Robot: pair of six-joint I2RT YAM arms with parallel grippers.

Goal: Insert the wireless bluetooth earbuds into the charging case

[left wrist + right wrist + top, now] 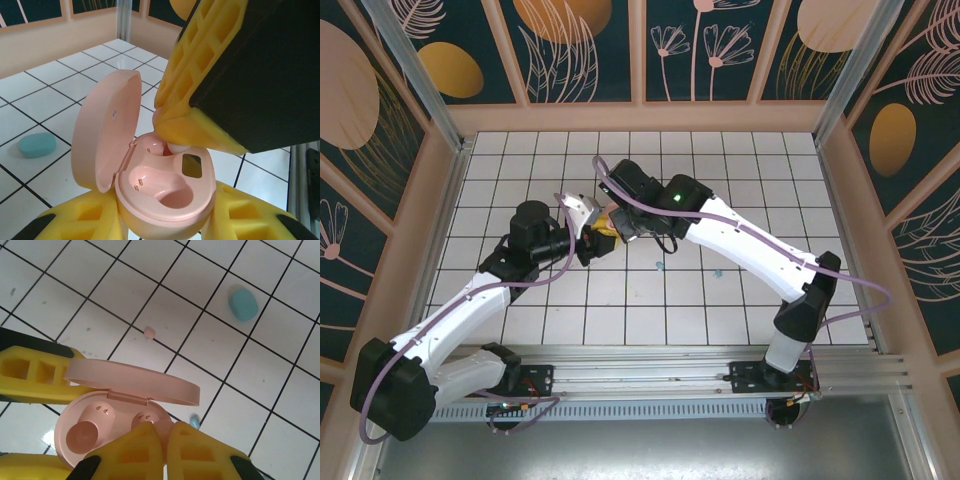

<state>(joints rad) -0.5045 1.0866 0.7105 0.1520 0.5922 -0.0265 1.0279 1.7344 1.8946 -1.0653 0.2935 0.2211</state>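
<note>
Two grippers, three loose items.

1. Left gripper point(165, 225): clenched on the base of the pink charging case point(202, 192), holding it steady with the lid swung open so the wells face up.
2. Right gripper point(167, 440): directly over the pink charging case, pinched tight on a pink earbud point(176, 147) and apparently seating it in one well. The other well is empty.
3. Blue case point(243, 303): closed, on the tiles well apart from the pink charging case.
4. Loose pink earbud point(149, 332): on the tiles near the lid, not yet stowed.
5. Teal earbud point(195, 423): on the tiles just beside the pink charging case.

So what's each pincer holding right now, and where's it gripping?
Left pincer clamps the open pink charging case by the sides of its lower shell. Right pincer pinches a pale pink earbud between its tips.
</note>
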